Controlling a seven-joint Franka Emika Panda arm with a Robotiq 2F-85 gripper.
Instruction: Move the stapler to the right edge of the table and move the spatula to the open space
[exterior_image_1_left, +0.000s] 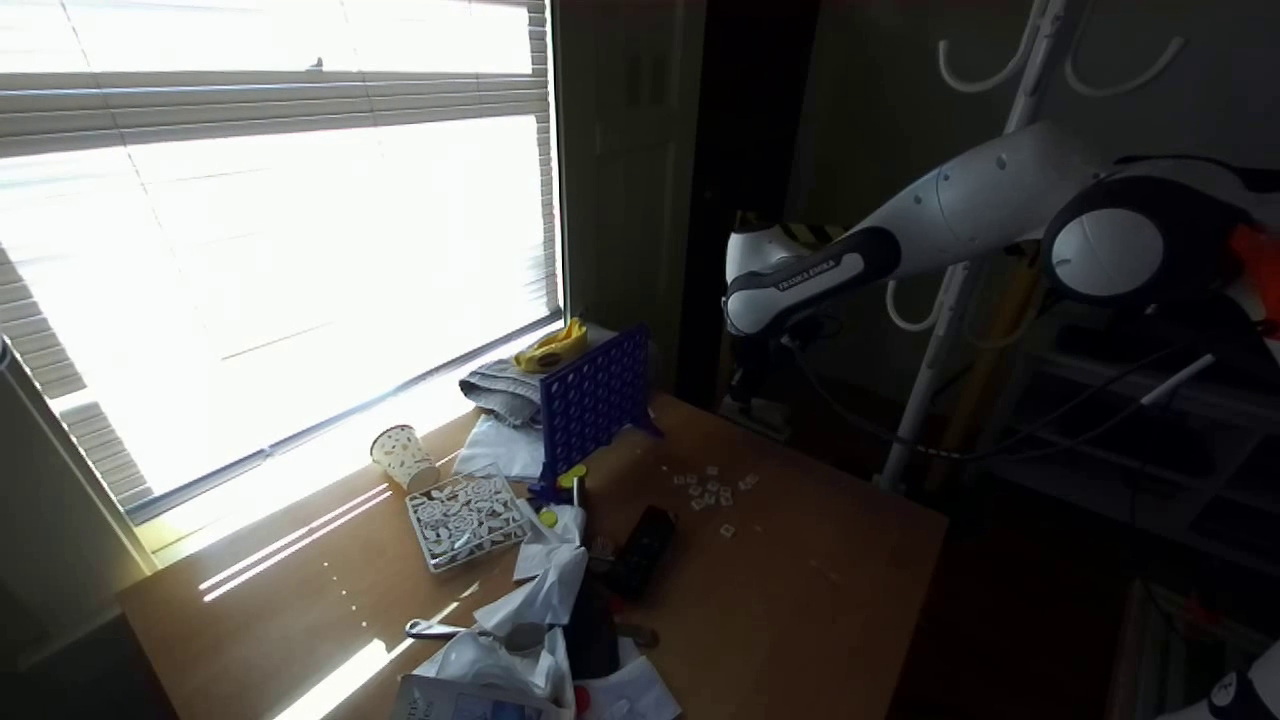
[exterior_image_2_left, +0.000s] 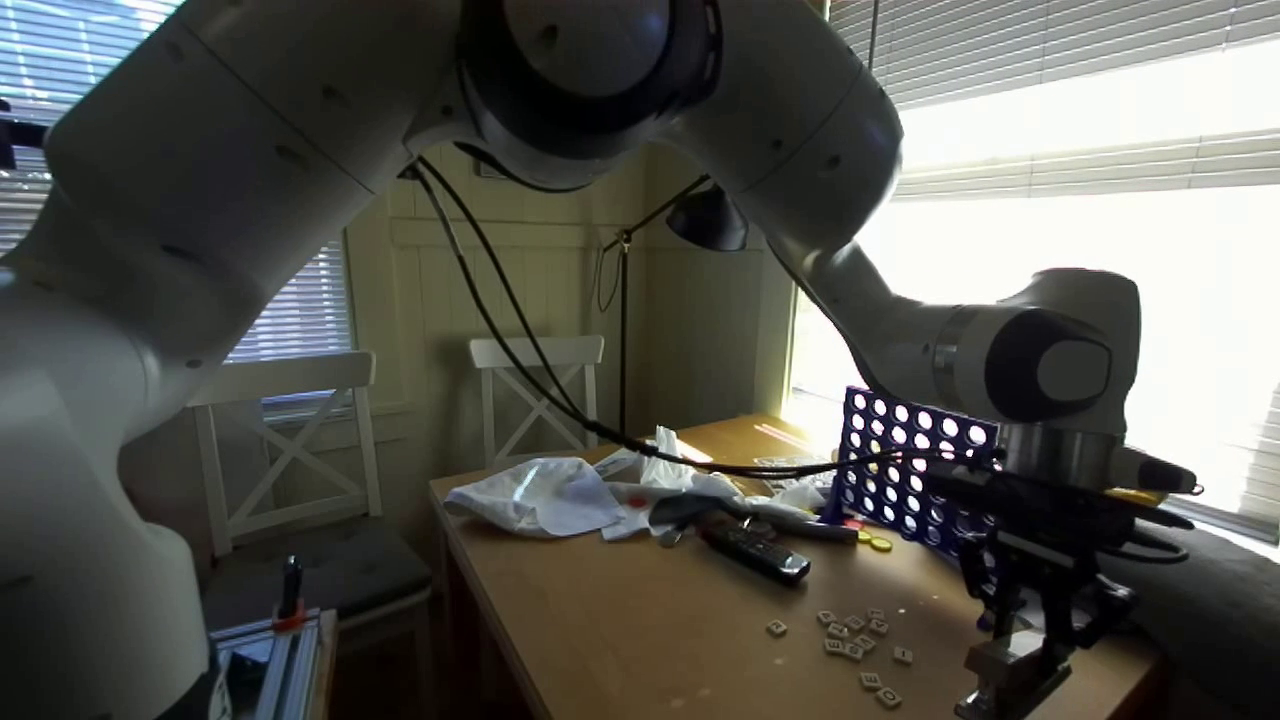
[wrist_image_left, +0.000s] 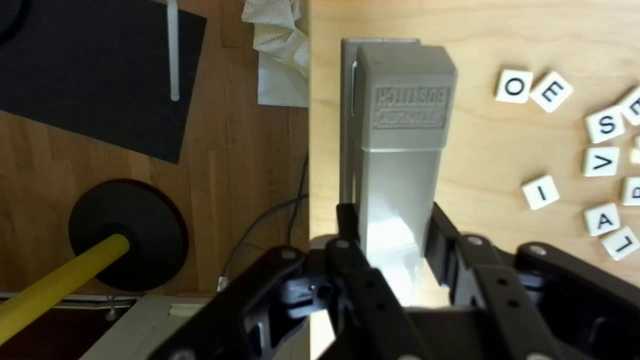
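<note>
The grey stapler (wrist_image_left: 400, 120) lies lengthwise between the fingers of my gripper (wrist_image_left: 392, 225), which is shut on it. Its long side runs parallel to the near table edge in the wrist view. In an exterior view the stapler (exterior_image_1_left: 757, 416) shows just over the far edge of the brown table (exterior_image_1_left: 800, 620), apparently raised off the wood. The gripper (exterior_image_2_left: 1045, 630) points downward around the stapler (exterior_image_2_left: 1003, 660) in an exterior view. A dark spatula (exterior_image_2_left: 690, 508) lies among the clutter mid-table, its handle reaching toward the blue game grid; parts of it are covered.
Several letter tiles (wrist_image_left: 602, 160) are scattered beside the stapler. A blue upright game grid (exterior_image_1_left: 597, 395) stands near the window. A black remote (exterior_image_2_left: 755, 552), white papers and bags (exterior_image_2_left: 545, 495), a white lattice tray (exterior_image_1_left: 465, 520) and a paper cup (exterior_image_1_left: 403, 455) occupy the table.
</note>
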